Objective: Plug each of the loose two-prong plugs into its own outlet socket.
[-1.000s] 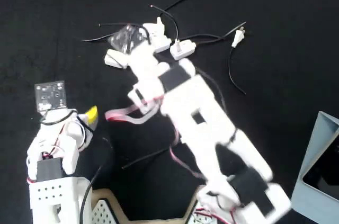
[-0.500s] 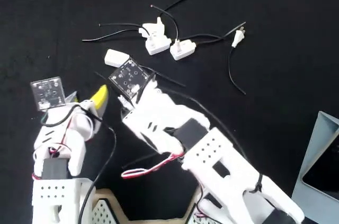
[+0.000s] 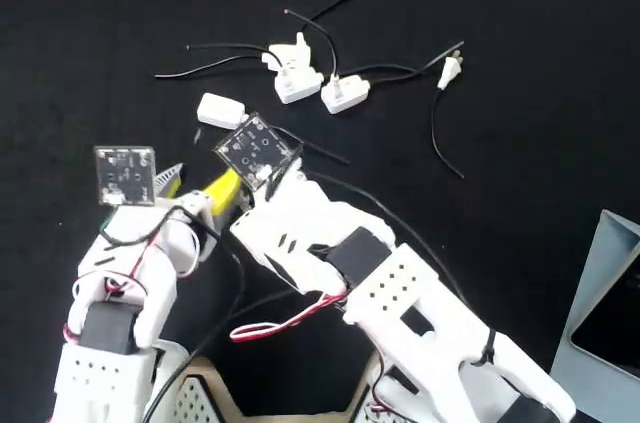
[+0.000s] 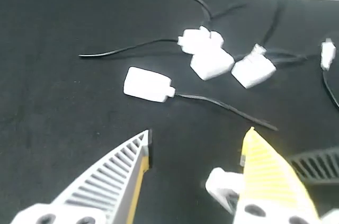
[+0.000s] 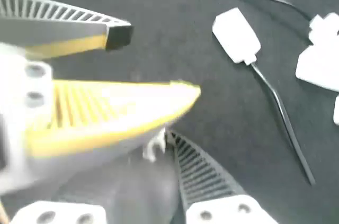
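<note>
The nearest outlet socket, a white block on a black cord, lies flat and untouched on the black table, near a pair of white blocks. The step in hand looks like a handover of a plug already picked up by the right gripper. The left gripper hovers short of it, spread wide and empty, and next must close on the plug (the right gripper, crowded alongside, is closed). A second ago the right arm stretched over the plugs; it has since drawn back, while the left gripper has swung forward.
</note>
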Motion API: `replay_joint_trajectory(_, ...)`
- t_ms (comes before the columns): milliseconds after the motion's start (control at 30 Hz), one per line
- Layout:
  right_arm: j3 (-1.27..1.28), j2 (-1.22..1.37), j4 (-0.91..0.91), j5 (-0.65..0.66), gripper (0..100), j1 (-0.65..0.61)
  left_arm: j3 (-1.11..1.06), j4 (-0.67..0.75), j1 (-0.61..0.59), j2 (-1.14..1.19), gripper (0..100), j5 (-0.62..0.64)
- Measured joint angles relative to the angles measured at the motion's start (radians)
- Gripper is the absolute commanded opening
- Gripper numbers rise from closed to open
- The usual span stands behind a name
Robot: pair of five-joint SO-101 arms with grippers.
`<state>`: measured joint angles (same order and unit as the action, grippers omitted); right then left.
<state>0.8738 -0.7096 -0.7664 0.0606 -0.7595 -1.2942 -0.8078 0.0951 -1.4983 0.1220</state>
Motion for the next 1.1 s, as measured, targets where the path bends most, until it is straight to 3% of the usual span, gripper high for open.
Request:
replay_joint_trajectory(267, 0.015, -0.008, -0.005, 0.002, 1.1, 0.029, -0.003, -0.114, 0.037, -0.215, 28, -0.057)
replay_joint_trajectory(500, -0.003, -0.008, -0.097, 0.002, 1.1, 0.256, -0.06, -0.115, -0.058, -0.21, 28, -0.066)
replay_joint_trajectory(633, -0.078, -0.008, -0.149, 0.002, 1.1, 0.436, -0.06, -0.115, -0.051, -0.121, 28, -0.147)
replay_joint_trajectory(867, -0.118, -0.008, -0.15, -0.032, 1.2, 0.678, -0.054, -0.115, 0.163, 0.121, 28, -0.272)
replay_joint_trajectory(1100, -0.118, -0.008, -0.133, -0.049, 1.2, 0.75, 0.084, -0.115, 0.359, 0.427, 28, -0.281)
